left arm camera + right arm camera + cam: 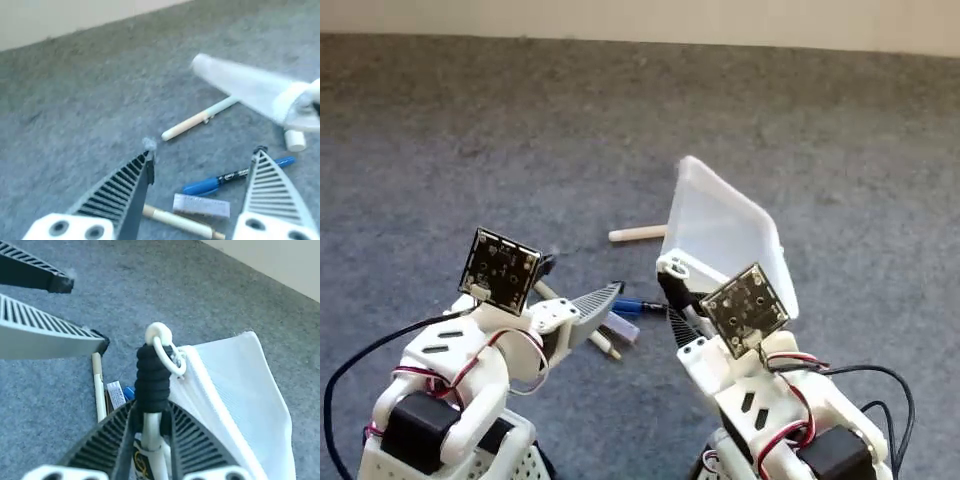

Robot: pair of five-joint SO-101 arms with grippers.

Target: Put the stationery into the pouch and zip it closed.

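1. The left tool [204, 156] was held wide open, well above the grey worktop [470, 130], with nothing gripped.
2. Below its fingers, a blue marker [220, 180], a small white block [201, 205] and a cream pen [180, 222] were laid close together on the worktop. A second pen [638, 234] was laid farther off, near the pouch.
3. The right tool [150, 415] was clamped narrowly on a black ribbed grip [150, 377], to which a white ring [167, 352] was joined.
4. The white pouch [725, 225] was held tilted at that ring, with the stationery seen outside it.
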